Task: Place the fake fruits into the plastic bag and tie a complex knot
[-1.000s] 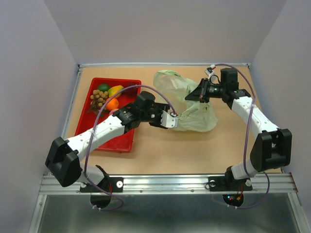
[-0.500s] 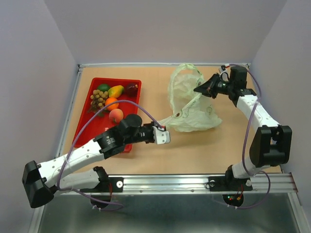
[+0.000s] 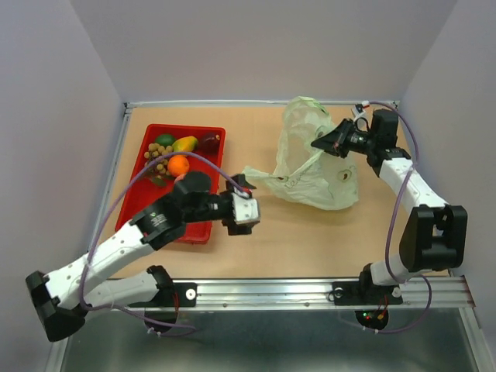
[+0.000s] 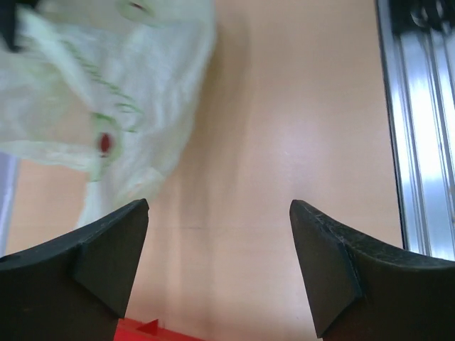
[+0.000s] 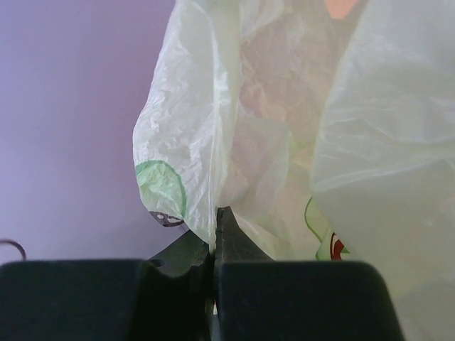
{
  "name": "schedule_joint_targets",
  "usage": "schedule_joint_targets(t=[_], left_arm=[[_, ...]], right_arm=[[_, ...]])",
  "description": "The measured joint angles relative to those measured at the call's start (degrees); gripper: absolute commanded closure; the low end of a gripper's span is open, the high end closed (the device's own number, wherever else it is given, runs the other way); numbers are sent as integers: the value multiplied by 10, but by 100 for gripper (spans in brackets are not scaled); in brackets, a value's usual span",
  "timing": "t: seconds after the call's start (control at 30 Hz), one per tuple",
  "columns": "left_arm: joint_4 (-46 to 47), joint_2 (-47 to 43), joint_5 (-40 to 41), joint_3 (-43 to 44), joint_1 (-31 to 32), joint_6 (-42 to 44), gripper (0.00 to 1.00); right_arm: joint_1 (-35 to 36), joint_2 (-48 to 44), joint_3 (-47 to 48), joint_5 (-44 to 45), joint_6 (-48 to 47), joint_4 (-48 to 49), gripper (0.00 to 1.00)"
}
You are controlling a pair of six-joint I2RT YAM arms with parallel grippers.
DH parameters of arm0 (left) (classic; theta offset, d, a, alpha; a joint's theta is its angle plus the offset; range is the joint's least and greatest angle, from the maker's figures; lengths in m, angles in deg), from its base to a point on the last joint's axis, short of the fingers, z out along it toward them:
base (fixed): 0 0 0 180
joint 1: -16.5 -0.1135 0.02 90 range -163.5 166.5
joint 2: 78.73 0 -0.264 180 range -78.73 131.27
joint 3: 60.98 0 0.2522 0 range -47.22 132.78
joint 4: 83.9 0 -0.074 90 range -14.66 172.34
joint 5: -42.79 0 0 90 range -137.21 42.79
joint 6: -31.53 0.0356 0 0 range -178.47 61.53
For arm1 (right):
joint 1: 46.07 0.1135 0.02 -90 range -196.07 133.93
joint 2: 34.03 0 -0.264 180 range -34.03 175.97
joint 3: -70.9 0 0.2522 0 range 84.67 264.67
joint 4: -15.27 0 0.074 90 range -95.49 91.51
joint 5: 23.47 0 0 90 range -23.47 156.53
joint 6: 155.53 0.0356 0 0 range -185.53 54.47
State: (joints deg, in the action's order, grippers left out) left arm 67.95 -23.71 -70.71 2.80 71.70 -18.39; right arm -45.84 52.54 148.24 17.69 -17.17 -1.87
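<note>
The plastic bag (image 3: 314, 174) lies crumpled right of the table's middle, pale green and translucent, with one handle strip (image 3: 257, 172) trailing left. My right gripper (image 3: 319, 144) is shut on the bag's far rim and holds it up; in the right wrist view the film (image 5: 206, 135) is pinched between the closed fingers (image 5: 234, 245). My left gripper (image 3: 246, 206) hangs open left of the strip with nothing between its fingers (image 4: 106, 249), and the bag (image 4: 106, 92) is beyond it. The fake fruits (image 3: 177, 153) sit in the red tray. The knot is out of view.
The red tray (image 3: 203, 225) stands at the left, partly under my left arm; its corner (image 4: 142, 330) shows below the left fingers. The metal rail (image 4: 419, 128) runs along the near edge. Grey walls enclose the table on three sides.
My left gripper has let go of the bag's handle strip, opened and drawn back toward the near left. The strip still sticks out in the air. The right gripper stays shut on the rim.
</note>
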Motion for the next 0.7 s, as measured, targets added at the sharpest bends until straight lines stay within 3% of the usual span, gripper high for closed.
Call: schedule_joint_targets(t=[0.1, 0.23, 0.3, 0.53, 0.7], left_arm=[[12, -52, -4, 43, -60, -61, 6], [8, -70, 0, 100, -219, -127, 5], [-3, -66, 7, 106, -266, -141, 5], [-84, 70, 23, 104, -425, -156, 1], [-104, 166, 61, 82, -473, -197, 1]], right_arm=[[0, -24, -6, -24, -38, 3, 100], [0, -54, -23, -35, -73, 4, 100], [0, -62, -41, -35, -85, 3, 99], [5, -54, -64, -35, -105, -10, 99], [10, -54, -64, -35, -118, -10, 100]])
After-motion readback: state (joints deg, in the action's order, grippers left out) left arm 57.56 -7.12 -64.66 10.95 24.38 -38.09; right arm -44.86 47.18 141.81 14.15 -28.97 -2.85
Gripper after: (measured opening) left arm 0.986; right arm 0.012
